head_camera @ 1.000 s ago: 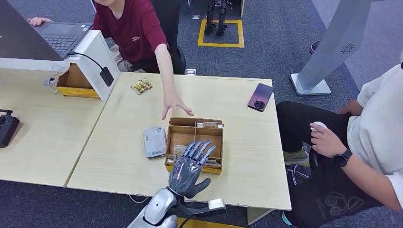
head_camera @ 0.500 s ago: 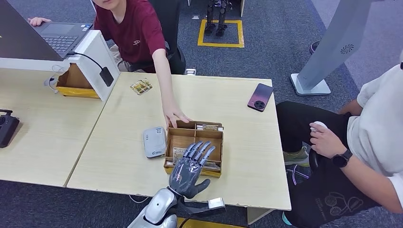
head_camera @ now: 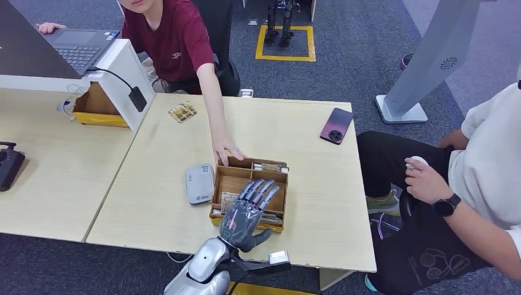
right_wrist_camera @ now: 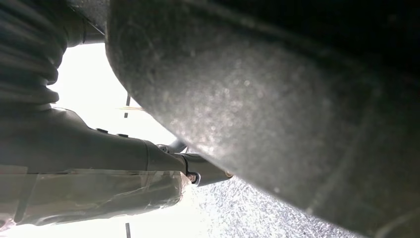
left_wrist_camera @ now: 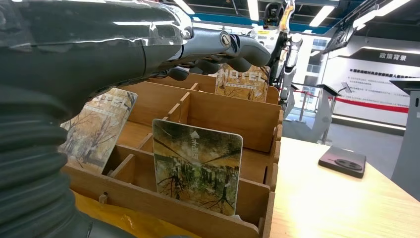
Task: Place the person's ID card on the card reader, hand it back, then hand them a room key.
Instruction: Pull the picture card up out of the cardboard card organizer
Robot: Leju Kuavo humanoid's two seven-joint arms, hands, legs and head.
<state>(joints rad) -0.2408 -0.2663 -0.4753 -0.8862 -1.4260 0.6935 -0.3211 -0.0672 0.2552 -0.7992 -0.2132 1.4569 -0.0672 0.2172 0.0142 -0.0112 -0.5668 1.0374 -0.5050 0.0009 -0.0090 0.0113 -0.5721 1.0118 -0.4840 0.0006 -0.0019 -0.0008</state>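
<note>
While the left hand (head_camera: 247, 214) hovers over the near side of the wooden box (head_camera: 280, 194) with its fingers spread and nothing held, the step in hand is judged to be the picking of a room key. The key cards (left_wrist_camera: 196, 166) are stood on edge in the box's slots, so a card is best pinched at its upper edge between thumb and finger and drawn straight up, not raked sideways against the thin dividers. The person's hand (head_camera: 228, 150) is laid on the far rim of the box, and it should be kept clear of as the fingers are lowered. The box is made of pale thin plywood with notched partitions; the cards are flat, glossy and round-cornered, printed with a tree scene and the word HOTEL. The card reader (head_camera: 200, 183), a smooth grey-white rounded slab, is set just beside the box on the light wood-grain table (head_camera: 153, 209). No ID card can be made out. Whether the right hand is released or clenched cannot be told from its blurred wrist view.
</note>
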